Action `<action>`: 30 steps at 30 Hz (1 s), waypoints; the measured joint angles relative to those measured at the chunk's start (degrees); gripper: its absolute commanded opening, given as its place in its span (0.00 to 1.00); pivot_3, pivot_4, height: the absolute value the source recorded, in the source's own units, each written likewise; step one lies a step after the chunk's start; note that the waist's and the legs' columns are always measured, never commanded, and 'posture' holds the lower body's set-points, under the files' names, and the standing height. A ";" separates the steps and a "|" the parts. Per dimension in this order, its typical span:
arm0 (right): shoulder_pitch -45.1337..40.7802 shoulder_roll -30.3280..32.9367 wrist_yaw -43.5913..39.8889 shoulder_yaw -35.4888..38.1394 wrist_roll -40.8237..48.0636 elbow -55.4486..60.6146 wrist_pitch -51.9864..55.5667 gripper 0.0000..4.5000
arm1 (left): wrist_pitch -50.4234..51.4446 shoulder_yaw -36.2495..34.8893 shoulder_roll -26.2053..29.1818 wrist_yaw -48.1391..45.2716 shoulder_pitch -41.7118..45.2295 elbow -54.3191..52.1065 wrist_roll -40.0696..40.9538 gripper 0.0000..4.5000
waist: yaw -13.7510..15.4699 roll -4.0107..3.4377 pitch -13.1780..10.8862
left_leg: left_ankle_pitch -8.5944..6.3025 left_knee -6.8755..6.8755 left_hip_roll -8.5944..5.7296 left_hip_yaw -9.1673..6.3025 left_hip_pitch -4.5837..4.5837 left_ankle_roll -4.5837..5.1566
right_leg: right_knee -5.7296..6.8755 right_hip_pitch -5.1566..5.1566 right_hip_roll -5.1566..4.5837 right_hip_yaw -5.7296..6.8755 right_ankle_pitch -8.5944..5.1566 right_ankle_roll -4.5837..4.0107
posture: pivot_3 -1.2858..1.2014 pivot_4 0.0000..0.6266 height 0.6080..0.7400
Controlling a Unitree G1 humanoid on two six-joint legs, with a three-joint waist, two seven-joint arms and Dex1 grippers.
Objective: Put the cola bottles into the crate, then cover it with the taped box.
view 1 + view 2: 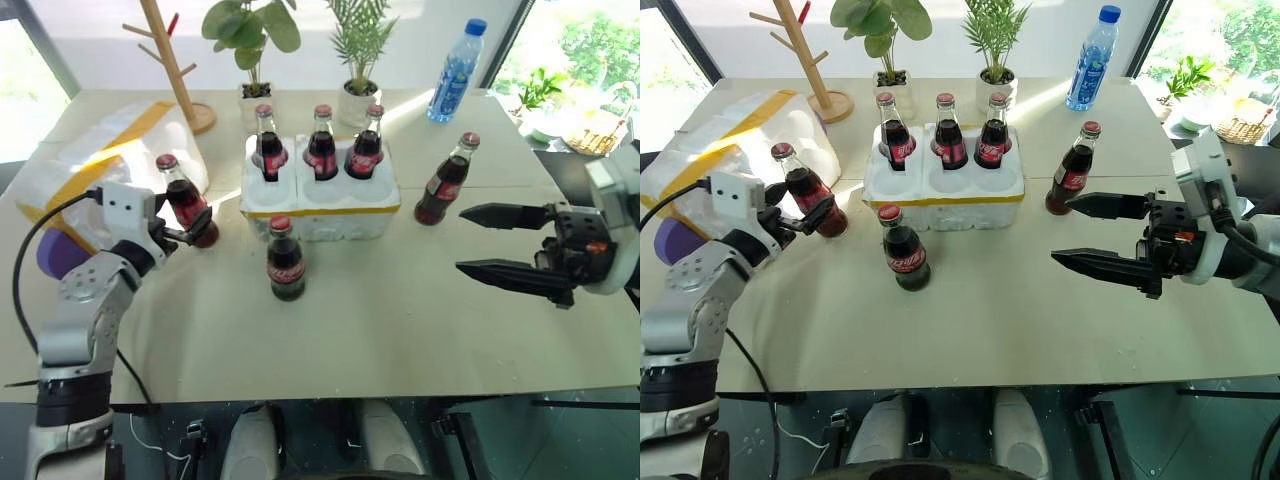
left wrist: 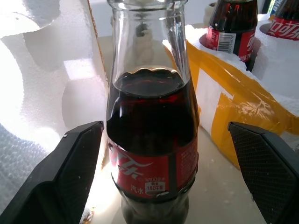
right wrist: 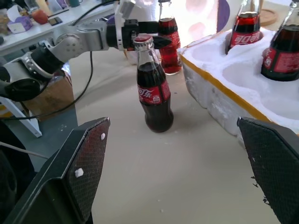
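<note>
While three bottles [image 1: 322, 143] stand in the crate's [image 1: 320, 205] back row mid-desk, three stand loose around it. Left gripper [image 1: 190, 232], jaws wide, straddles one near the box [image 1: 95, 165] at the left edge; right gripper [image 1: 492, 241] gapes empty.

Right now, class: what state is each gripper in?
Left gripper: open, fingers either side of a cola bottle, not gripping.
Right gripper: open, empty.

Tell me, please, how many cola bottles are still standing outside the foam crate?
3: one between the left gripper's fingers, one before the white foam crate, one to its right.
</note>
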State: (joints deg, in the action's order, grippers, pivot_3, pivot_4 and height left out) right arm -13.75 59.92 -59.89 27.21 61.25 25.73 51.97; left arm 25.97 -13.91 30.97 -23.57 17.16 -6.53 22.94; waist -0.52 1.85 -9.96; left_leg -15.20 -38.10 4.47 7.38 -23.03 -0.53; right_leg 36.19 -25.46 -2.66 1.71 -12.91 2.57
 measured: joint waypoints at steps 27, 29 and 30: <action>0.18 -0.88 6.26 -2.08 2.44 2.43 -1.30 1.00 | 14.99 0.31 7.72 -16.21 13.70 -3.64 15.18 0.60 | 0.79 0.12 -0.07 | -0.01 -0.16 -0.03 -0.09 -0.20 0.02 | 0.01 -0.07 -0.01 0.10 0.08 0.14 | 0.52 0.24 1.00; 0.72 -0.95 6.72 -1.83 1.94 2.51 -1.82 1.00 | 15.02 0.90 7.81 -16.95 19.80 -1.36 15.15 0.60 | 1.13 0.12 -0.07 | -0.01 -0.17 -0.06 -0.10 -0.20 0.03 | 0.01 -0.06 0.00 0.10 0.08 0.15 | 0.52 0.24 1.00; 1.00 -0.96 6.80 -1.65 1.89 2.61 -2.12 1.00 | 14.42 1.35 7.83 -17.47 22.28 -0.06 14.78 0.60 | 1.22 0.12 -0.07 | -0.01 -0.17 -0.08 -0.10 -0.19 0.03 | 0.01 -0.06 0.00 0.10 0.08 0.15 | 0.52 0.24 1.00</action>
State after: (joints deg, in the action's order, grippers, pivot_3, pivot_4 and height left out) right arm -12.75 58.96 -53.09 25.56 63.14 28.34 49.85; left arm 40.39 -12.57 38.80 -41.04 39.44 -6.59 37.72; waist 0.71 1.97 -10.03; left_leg -15.21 -38.27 4.40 7.29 -23.22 -0.50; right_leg 36.20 -25.52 -2.66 1.81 -12.83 2.72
